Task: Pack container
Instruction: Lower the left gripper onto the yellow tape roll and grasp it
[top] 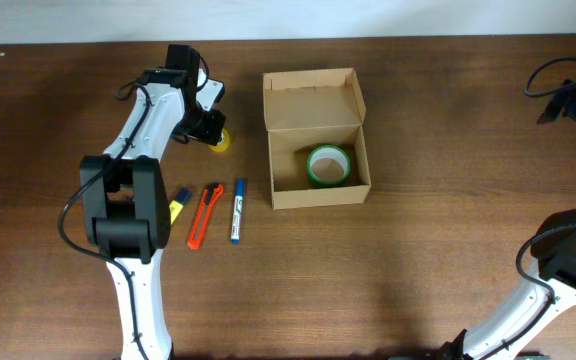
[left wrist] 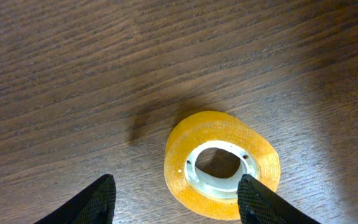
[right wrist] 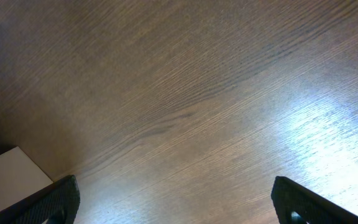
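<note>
Yellow tape (left wrist: 185, 152) left of box (top: 318, 196) sits off-centre between part-open, empty left jaws; closing may knock it aside.

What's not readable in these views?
Overhead: the left arm hides much of the yellow tape roll and part of the yellow marker with a blue cap.
Overhead: print on the blue-and-white marker is too small.
Left wrist: the bottom edge cuts off the left gripper, so roll contact is unclear.
Right wrist: pale flat block, cut by the corner, unidentifiable.
</note>
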You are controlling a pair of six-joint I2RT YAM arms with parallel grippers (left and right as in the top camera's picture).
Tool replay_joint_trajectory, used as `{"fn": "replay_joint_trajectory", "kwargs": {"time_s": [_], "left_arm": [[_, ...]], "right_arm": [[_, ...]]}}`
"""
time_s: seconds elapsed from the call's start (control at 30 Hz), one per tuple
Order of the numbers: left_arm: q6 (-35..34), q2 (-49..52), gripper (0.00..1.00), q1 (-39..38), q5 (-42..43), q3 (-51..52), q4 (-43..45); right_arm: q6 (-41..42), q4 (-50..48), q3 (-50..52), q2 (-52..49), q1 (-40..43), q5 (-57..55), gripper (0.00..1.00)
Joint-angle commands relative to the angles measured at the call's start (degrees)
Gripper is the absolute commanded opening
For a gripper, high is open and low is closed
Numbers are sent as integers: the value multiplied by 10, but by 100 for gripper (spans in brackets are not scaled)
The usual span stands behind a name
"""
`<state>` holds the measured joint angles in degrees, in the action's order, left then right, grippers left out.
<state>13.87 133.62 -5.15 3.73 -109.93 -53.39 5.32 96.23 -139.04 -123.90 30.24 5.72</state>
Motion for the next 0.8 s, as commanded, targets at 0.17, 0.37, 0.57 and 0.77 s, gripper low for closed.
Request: {"fn": "replay_joint_trajectory", "kwargs": {"time_s": [0.17, 0.37, 0.57, 0.77], "left_arm": [[-3, 6, 61, -1, 5, 0, 13], [-3, 16, 61, -1, 5, 0, 13], [-3, 18, 61, -1, 1, 0, 14], [-3, 19, 61, 0, -5, 0, 14]], "right_arm": [[-4, 0, 0, 17, -2, 8, 99], [-4, 0, 0, 17, -2, 8, 100], [-4, 0, 0, 17, -2, 7, 99], [-4, 0, 0, 17, -2, 8, 99]]}}
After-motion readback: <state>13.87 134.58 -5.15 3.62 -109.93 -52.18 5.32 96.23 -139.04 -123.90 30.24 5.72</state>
